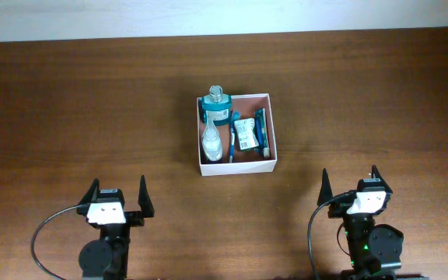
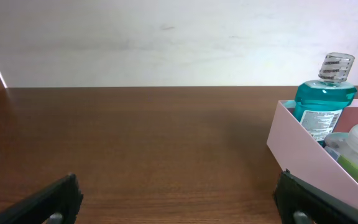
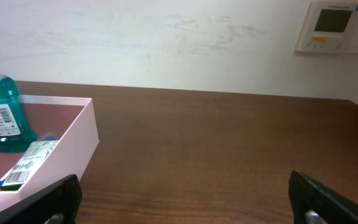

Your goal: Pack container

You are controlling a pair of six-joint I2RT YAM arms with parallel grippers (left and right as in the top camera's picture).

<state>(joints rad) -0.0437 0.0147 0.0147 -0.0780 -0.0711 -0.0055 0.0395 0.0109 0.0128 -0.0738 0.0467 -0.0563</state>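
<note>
Brown wood table point(image 1: 68, 101). Container point(image 1: 236, 168) sits mid-table, well ahead of both arms and roughly between them. (M.)

Jaws? (K.)

Left gripper point(image 1: 118, 187) and right gripper point(image 1: 349, 183): both spread wide, nothing between the fingers, parked at the near edge. (M.)

Contents, big to small? (K.)

Teal bottle point(image 1: 216, 105) upright in the far-left corner. Pale bottle point(image 1: 211, 140) stands just in front of it along the left wall. Labelled packet point(image 1: 246, 136) flat in the middle. Dark blue piece point(image 1: 260, 128) beside it toward the right wall; can't name it. Slim toothbrush point(image 1: 232, 140) between pale bottle and packet. (M.)

So the step? (K.)

My read: packing done or near it; no loose item visible outside the box. If anything needs seating, come straight down from above, jaws narrowed to fit between items. Keep off the teal bottle: tall, likely to tip. Thin walls, so a sideways nudge would probably slide the whole box. Otherwise hold clear. (M.)
</note>
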